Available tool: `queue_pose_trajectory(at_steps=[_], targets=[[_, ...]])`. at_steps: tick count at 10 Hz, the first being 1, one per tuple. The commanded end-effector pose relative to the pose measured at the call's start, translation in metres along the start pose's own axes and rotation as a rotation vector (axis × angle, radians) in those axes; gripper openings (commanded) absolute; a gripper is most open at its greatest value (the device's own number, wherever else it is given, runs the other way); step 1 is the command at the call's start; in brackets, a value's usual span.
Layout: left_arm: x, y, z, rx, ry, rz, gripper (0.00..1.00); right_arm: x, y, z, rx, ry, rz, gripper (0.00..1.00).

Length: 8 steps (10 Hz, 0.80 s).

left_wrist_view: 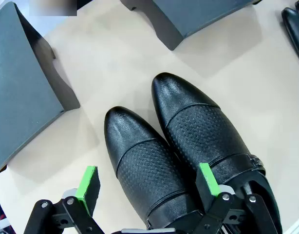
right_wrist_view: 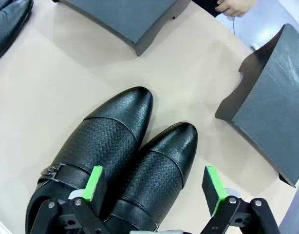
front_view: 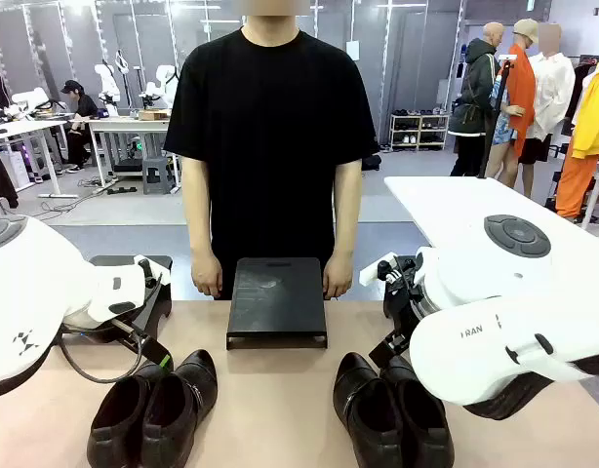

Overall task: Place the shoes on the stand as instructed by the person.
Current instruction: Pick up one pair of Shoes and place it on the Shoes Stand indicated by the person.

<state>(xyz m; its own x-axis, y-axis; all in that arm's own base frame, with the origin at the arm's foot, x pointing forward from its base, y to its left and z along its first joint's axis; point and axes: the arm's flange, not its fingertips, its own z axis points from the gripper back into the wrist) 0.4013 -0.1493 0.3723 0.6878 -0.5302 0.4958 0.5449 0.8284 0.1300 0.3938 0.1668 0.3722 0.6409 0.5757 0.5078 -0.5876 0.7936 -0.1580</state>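
Observation:
Two pairs of glossy black shoes stand on the tan table, one pair at front left (front_view: 153, 405) and one at front right (front_view: 392, 409). The person (front_view: 275, 127) stands at the far side with both hands hanging beside the middle black stand (front_view: 276, 302). My left gripper (left_wrist_view: 148, 184) hangs open above the left pair, its green pads (left_wrist_view: 88, 187) astride the left-hand shoe (left_wrist_view: 140, 156); its mate (left_wrist_view: 203, 126) lies beside it. My right gripper (right_wrist_view: 154, 186) is open over the right pair, astride the shoe (right_wrist_view: 161, 168) next to its mate (right_wrist_view: 101, 141).
A second black stand (front_view: 134, 288) sits at the left behind my left arm, also in the left wrist view (left_wrist_view: 23, 92). A third stand (right_wrist_view: 271, 107) lies to the right of the right pair. The person's hand (right_wrist_view: 234, 7) rests by the middle stand (right_wrist_view: 125, 17).

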Motion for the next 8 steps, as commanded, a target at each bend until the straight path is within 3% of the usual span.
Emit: queue_pose_trajectory(at_steps=[1, 8], targets=[[0.0001, -0.0004, 0.0000, 0.000, 0.000, -0.001, 1.00, 0.0000, 0.0000, 0.0000, 0.000, 0.000, 0.000, 1.00], [0.0001, -0.0004, 0.0000, 0.000, 0.000, -0.001, 1.00, 0.0000, 0.0000, 0.0000, 0.000, 0.000, 0.000, 1.00]])
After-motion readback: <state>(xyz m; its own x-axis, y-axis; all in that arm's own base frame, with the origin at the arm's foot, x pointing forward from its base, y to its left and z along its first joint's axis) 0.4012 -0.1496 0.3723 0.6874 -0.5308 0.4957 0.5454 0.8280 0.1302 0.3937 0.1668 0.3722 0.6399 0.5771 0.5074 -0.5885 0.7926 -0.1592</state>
